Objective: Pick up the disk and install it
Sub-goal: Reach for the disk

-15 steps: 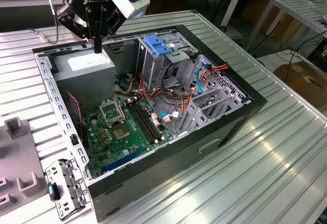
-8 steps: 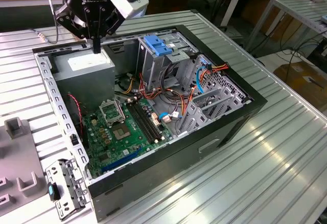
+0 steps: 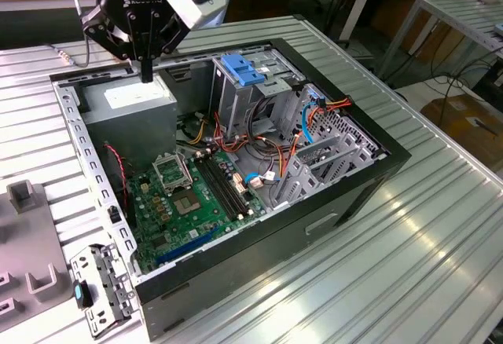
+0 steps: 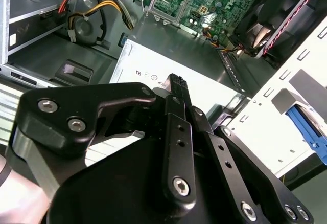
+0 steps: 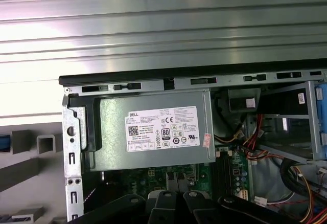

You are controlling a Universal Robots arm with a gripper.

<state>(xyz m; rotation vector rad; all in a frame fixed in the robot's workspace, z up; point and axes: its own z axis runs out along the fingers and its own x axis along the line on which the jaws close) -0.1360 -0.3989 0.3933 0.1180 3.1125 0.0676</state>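
My gripper [image 3: 146, 74] hangs just above the grey power supply box [image 3: 130, 102] in the back corner of the open computer case [image 3: 330, 203], toward the exterior view's left. Its black fingers [image 4: 177, 88] are pressed together with nothing between them, the tips over the box's white sticker [image 5: 162, 129]. A strip of blue plastic [image 4: 308, 130] lies in a pale fixture outside the case wall, and I cannot tell whether it belongs to the disk.
Inside the case are a green motherboard [image 3: 189, 203], a tall grey cage with a light-blue cap [image 3: 242, 69], and bundles of red, orange and blue cables [image 3: 314, 116]. Grey fixture blocks [image 3: 23, 195] and a metal bracket [image 3: 98, 289] lie on the ribbed table outside the case.
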